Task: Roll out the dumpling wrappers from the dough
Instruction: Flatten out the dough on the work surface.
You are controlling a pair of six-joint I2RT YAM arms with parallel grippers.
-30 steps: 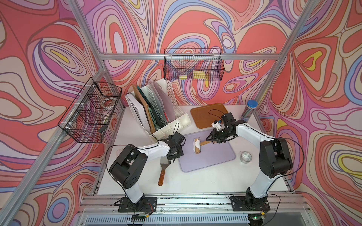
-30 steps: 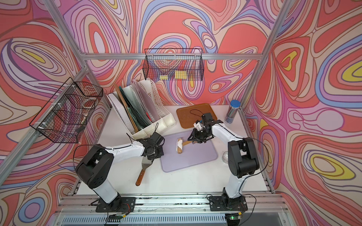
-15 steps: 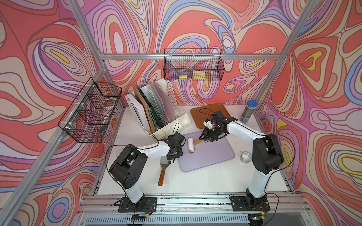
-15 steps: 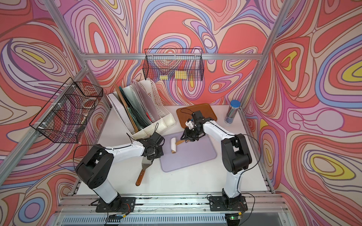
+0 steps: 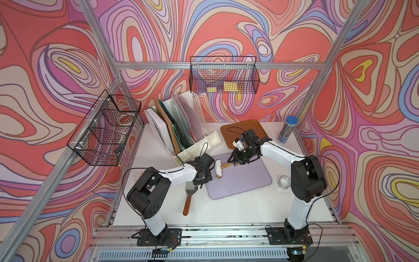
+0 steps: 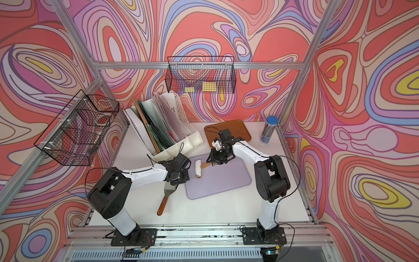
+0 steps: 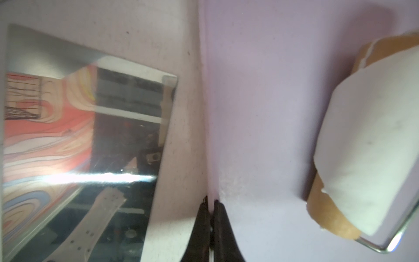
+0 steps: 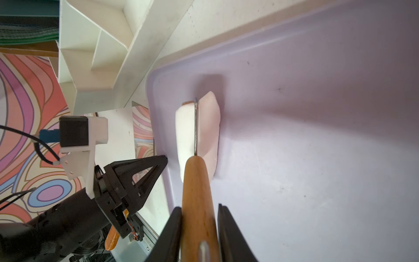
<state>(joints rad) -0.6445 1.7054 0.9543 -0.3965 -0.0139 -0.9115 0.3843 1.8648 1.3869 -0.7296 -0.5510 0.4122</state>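
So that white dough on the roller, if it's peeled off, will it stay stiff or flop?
Probably floppy: the dough sheet is thin and curves around the roller drum. It likely clings too, since it wraps the drum rather than lying on the purple mat.

The left arm [image 5: 179, 174] and the right arm [image 5: 276, 154] are both made of smooth white links between big rounded black joint housings, and far from the gripper each one ends in a flat black base plate [image 5: 158, 236]. The left gripper [image 8: 163, 158] has black fingers shaped as open triangular frames. Just behind it sits a white bracket [image 8: 90, 140] with a black camera block, a blue plug and a thin black cable [image 8: 20, 133]; the right gripper [image 8: 200, 211] has the same open-framed black fingers.
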